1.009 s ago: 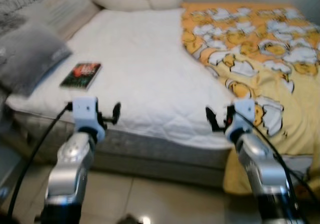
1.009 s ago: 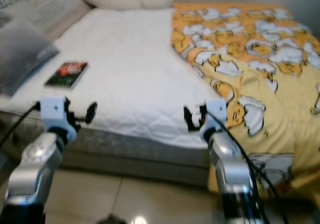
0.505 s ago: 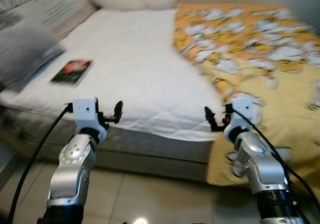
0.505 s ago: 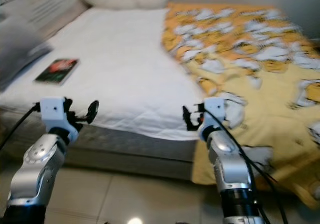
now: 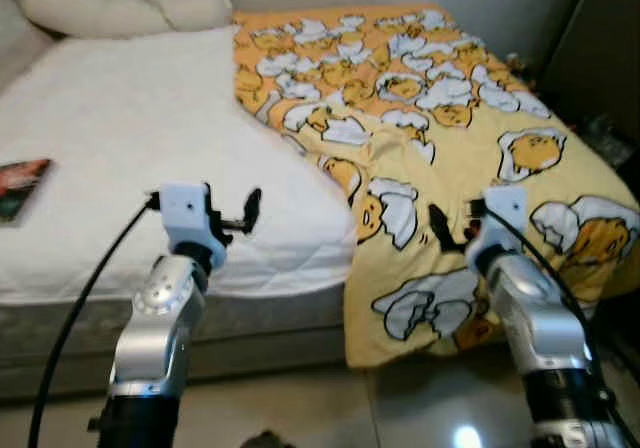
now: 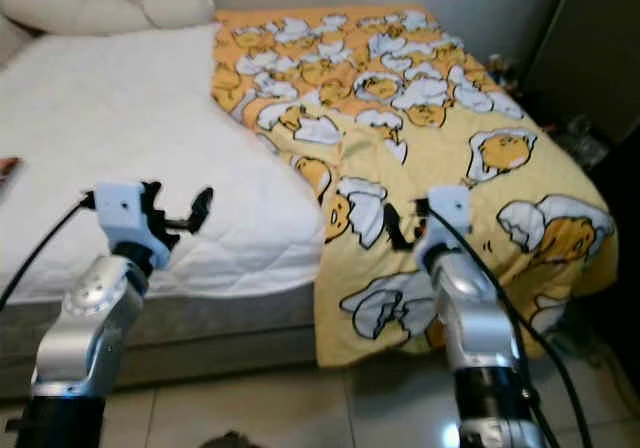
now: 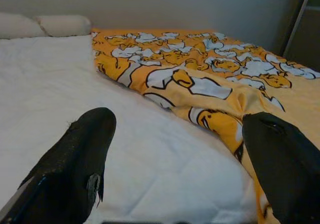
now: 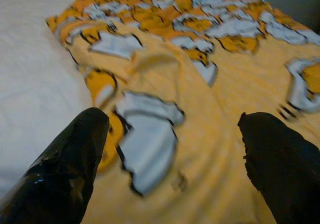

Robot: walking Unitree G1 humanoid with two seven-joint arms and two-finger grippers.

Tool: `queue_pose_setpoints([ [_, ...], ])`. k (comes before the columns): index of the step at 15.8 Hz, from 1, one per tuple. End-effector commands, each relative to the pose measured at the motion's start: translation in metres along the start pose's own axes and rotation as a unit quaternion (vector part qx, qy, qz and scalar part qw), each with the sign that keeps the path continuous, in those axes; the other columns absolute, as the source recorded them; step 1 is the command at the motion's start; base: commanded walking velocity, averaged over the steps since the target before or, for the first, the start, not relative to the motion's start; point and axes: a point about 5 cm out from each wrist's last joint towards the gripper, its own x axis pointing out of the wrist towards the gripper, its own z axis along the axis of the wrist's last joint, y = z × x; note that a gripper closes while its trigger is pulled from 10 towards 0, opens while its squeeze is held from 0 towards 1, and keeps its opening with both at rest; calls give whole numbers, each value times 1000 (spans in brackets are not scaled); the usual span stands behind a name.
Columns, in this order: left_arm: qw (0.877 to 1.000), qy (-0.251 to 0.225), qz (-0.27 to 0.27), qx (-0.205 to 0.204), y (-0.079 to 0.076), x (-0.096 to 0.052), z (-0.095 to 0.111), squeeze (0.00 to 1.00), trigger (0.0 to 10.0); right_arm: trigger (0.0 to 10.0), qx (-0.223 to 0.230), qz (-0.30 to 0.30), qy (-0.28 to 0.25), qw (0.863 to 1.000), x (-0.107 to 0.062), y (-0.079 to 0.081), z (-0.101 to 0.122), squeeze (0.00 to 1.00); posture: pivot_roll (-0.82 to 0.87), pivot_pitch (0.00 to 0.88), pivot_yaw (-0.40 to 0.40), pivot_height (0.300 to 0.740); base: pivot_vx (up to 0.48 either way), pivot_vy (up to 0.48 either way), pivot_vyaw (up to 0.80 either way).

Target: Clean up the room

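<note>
Messy bed [image 5: 120, 118] waits: yellow blanket [image 5: 440, 118] bunched aside, book [image 5: 22, 188] left out, my left gripper [image 5: 232, 211] and right gripper [image 5: 455, 226] spread, holding nothing.

I'm looking down at a bed [image 5: 130, 118] with a white quilted top, and a yellow blanket [image 5: 440, 138] with a cartoon egg print covers its right side and hangs over the foot edge toward the tiled floor [image 5: 330, 413]. Two cream pillows [image 5: 120, 10] sit at the head. A book [image 5: 22, 190] lies at the far left edge. My left gripper [image 5: 245, 213] hovers over the white corner, my right gripper [image 5: 445, 230] over the blanket.
</note>
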Motion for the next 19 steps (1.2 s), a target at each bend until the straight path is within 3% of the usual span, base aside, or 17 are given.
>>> queue_pose_setpoints([
  [1,1000,4,10,2,6,1,-1,890,10000,10000,-1,19,-6,1000,2,8,2,0,-41,0,32,740,319,0,0],
  [7,1000,7,15,4,11,4,-2,894,10000,10000,-2,35,3,999,6,16,-1,0,-44,0,40,740,320,0,0],
  [19,1000,27,4,0,12,0,-7,898,10000,10000,-26,13,36,999,5,7,-10,0,-46,0,48,740,322,0,0],
])
